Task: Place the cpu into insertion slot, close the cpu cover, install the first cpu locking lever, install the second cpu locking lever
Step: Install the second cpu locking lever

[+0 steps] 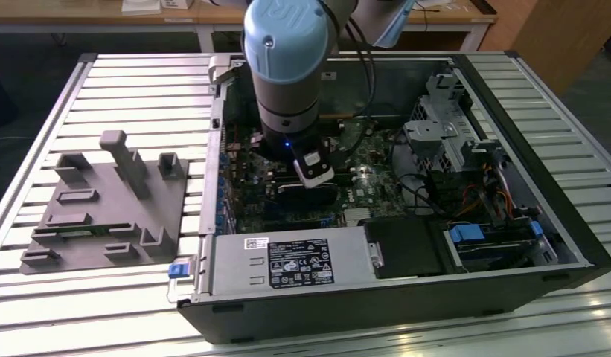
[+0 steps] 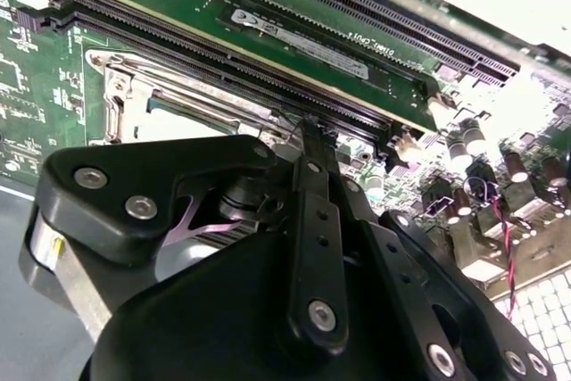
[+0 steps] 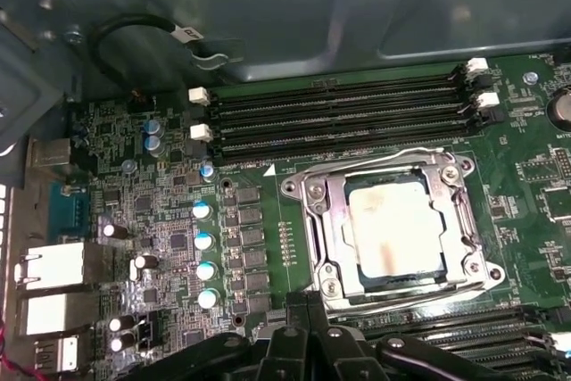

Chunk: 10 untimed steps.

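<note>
Above the insertion slot (image 3: 397,225), hand (image 3: 308,305) is hovering; grip empty. Cpu (image 3: 393,229) sitting inside, cpu cover (image 3: 326,220) closed.

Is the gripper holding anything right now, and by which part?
No, nothing. The gripper hangs over the motherboard beside the socket. The cpu already sits in the insertion slot, under the cpu cover.
</note>
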Tool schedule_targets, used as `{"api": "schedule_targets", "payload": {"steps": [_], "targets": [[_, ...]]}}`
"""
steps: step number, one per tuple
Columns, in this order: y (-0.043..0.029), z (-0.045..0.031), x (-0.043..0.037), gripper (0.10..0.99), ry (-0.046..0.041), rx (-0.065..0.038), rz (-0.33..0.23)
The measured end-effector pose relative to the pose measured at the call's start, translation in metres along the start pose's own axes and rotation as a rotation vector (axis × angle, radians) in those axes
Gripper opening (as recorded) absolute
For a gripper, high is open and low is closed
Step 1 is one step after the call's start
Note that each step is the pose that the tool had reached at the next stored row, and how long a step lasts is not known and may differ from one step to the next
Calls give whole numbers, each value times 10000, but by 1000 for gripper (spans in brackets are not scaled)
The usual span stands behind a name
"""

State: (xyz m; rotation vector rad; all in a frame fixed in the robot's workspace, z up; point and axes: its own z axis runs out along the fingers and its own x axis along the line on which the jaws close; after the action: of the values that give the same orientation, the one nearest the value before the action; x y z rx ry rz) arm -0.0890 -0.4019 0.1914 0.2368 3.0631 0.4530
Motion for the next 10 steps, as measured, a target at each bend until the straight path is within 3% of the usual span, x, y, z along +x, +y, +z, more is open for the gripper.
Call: {"api": "schedule_targets", "payload": {"steps": [10], "targets": [[-12, 41, 1, 106, -1, -2, 1]]}}
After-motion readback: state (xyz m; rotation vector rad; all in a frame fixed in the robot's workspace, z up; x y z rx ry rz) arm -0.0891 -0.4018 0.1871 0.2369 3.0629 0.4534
